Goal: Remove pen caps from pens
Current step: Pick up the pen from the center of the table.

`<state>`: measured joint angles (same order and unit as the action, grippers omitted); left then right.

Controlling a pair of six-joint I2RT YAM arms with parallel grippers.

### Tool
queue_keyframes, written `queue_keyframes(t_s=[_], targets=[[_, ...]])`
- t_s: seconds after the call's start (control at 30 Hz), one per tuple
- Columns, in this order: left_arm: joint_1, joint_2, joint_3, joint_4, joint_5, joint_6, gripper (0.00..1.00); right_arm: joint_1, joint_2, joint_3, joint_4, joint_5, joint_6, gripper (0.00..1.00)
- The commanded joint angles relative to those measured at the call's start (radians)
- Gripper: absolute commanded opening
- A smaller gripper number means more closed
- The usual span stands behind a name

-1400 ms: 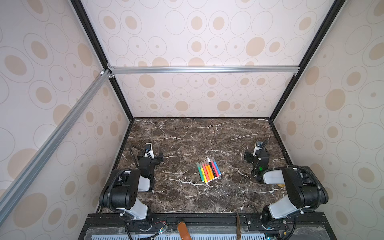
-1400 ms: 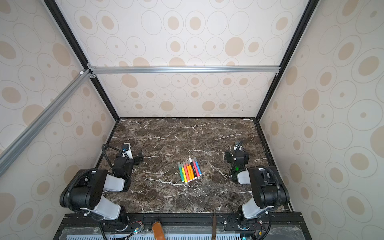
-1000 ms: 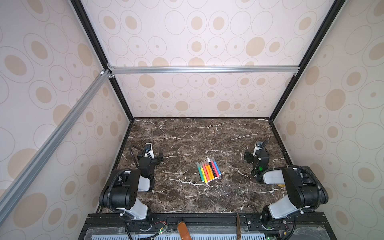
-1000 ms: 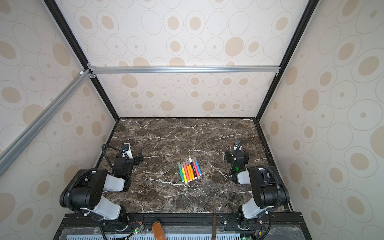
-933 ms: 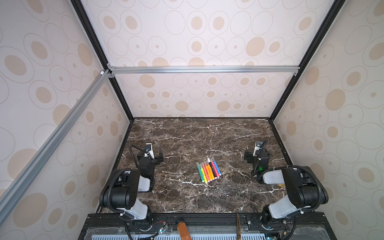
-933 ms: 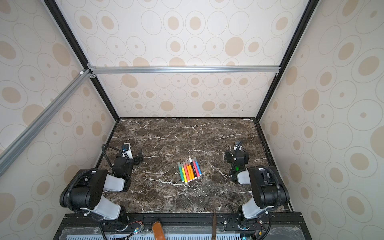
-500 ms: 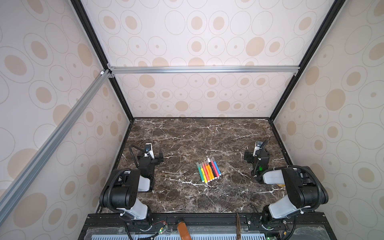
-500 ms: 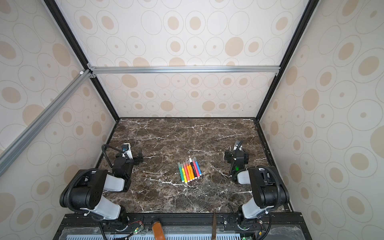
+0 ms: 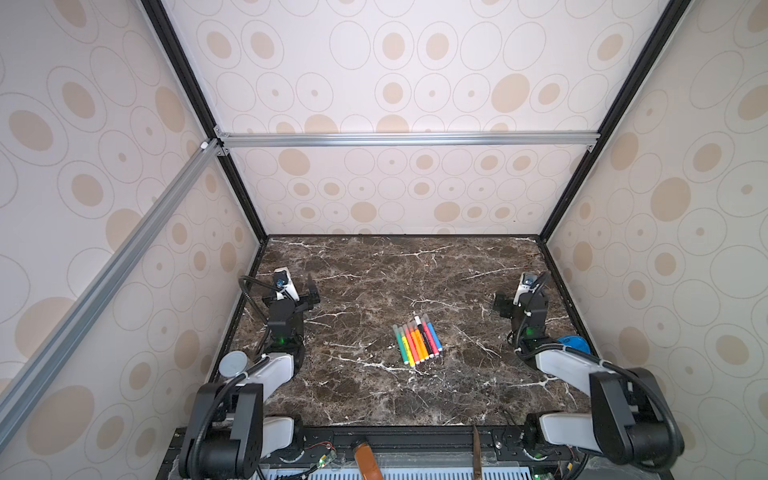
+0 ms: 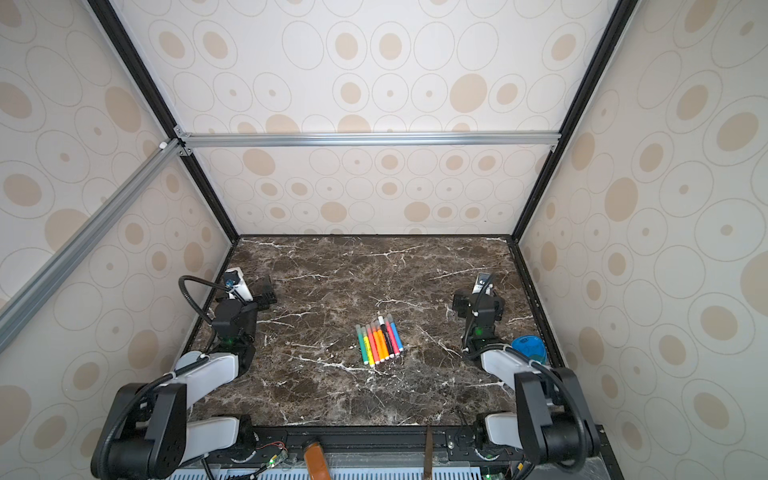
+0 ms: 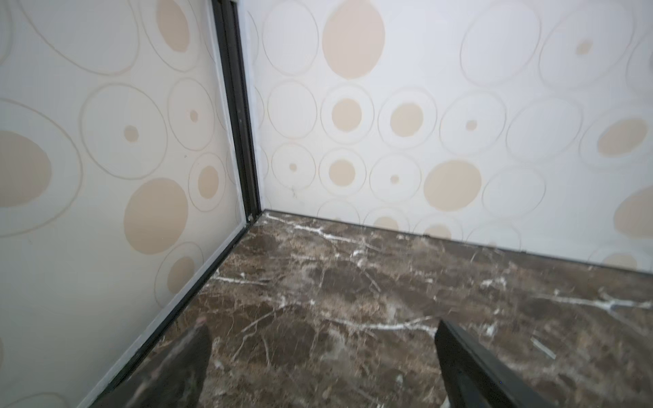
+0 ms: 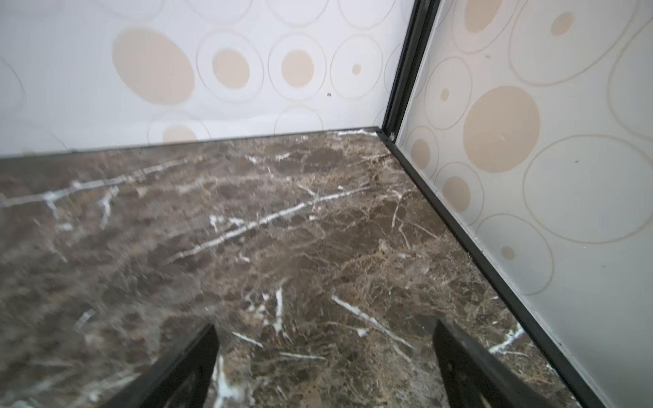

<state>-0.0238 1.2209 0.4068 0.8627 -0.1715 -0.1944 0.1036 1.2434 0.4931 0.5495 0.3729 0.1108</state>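
Lying side by side in a tight, slightly slanted row on the marble table (image 9: 374, 270), the pens (image 9: 417, 340) sit a little right of the middle, between the two arms and nearer the right one; both top views show them (image 10: 379, 340). Their bodies run green, yellow, red, orange, black, pink and blue from left to right. The caps (image 9: 417, 321) are on the far ends, pale and greyish, with one whiter cap standing out in the middle of the row (image 10: 380, 321). The pens are too small to count for certain. The left gripper (image 9: 297, 296) is high over the table near the left wall, well apart from the pens, and its jaws are spread wide with nothing between them; its wrist view shows only bare marble between the two dark fingers (image 11: 190, 356) and the far left corner beyond. The right gripper (image 9: 521, 302) is raised over the table near the right wall, also apart from the pens, with its jaws wide and nothing in them; the right wrist view (image 12: 325, 330) shows bare marble and the far right corner. A blue round thing (image 10: 528, 348) lies beside the right arm by the wall, and a grey disc (image 9: 232, 363) shows by the left arm.
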Motion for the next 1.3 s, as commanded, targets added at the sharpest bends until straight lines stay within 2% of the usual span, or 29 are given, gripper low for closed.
queue_keyframes(t_s=[0.0, 0.07, 0.13, 0.2, 0.27, 0.33, 0.4, 0.47, 0.6, 0.87, 1.27], targets=[[-0.005, -0.005, 0.106, -0.302, -0.026, -0.207, 1.00, 0.004, -0.082, 0.116, -0.281, -0.033, 0.239, 1.00], [-0.006, 0.015, 0.175, -0.433, -0.002, -0.266, 1.00, 0.003, -0.097, 0.180, -0.410, -0.158, 0.242, 1.00], [-0.005, 0.027, 0.199, -0.491, 0.057, -0.284, 1.00, 0.004, -0.096, 0.224, -0.503, -0.332, 0.221, 0.91], [-0.007, 0.023, 0.199, -0.529, 0.104, -0.304, 1.00, 0.021, -0.059, 0.282, -0.617, -0.406, 0.259, 0.85], [-0.013, 0.006, 0.184, -0.548, 0.135, -0.308, 1.00, 0.080, 0.003, 0.374, -0.785, -0.393, 0.226, 0.83], [-0.027, -0.023, 0.159, -0.556, 0.143, -0.324, 1.00, 0.166, 0.067, 0.461, -0.935, -0.319, 0.172, 0.82], [-0.042, -0.056, 0.132, -0.556, 0.152, -0.334, 1.00, 0.267, 0.131, 0.523, -1.036, -0.259, 0.140, 0.80], [-0.058, -0.081, 0.117, -0.559, 0.155, -0.339, 1.00, 0.324, 0.185, 0.564, -1.090, -0.249, 0.132, 0.78], [-0.097, -0.103, 0.107, -0.573, 0.143, -0.322, 1.00, 0.402, 0.289, 0.623, -1.139, -0.258, 0.118, 0.72], [-0.126, -0.065, 0.131, -0.568, 0.162, -0.298, 1.00, 0.455, 0.451, 0.678, -1.146, -0.350, 0.122, 0.64], [-0.134, -0.053, 0.132, -0.574, 0.157, -0.296, 1.00, 0.488, 0.522, 0.679, -1.130, -0.371, 0.137, 0.59]])
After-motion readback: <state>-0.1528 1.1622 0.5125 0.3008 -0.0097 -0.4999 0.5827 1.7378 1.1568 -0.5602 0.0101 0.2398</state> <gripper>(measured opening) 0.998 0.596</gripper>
